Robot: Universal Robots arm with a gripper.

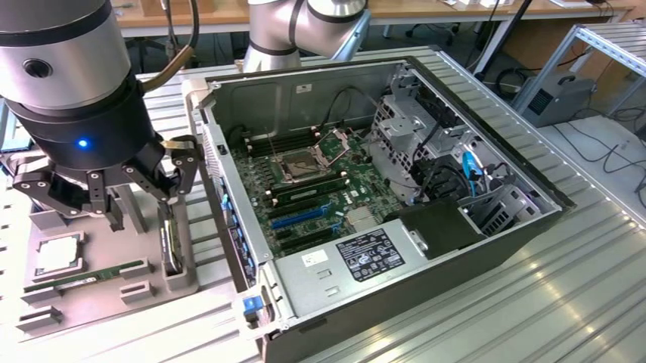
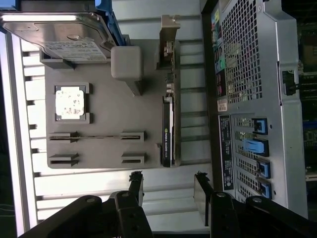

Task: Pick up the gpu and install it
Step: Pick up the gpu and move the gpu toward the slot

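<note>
Gpu (image 2: 168, 130) stands on edge in a slot along the side of the grey holder tray (image 2: 101, 94) nearest the open PC case (image 1: 404, 189), with its metal bracket at the hard drive's end. Pincer (image 2: 168, 191) hangs over the tray with its fingers (image 2: 136, 184) apart, holding nothing and clear of the card. In the wrist view the fingers straddle the card's line, just off its dark end. Also on the tray: hard drive (image 2: 64, 37), CPU chip (image 2: 71, 103), memory stick (image 2: 96, 137). Tray and case sit side by side on the slatted metal table (image 1: 565, 302).
</note>
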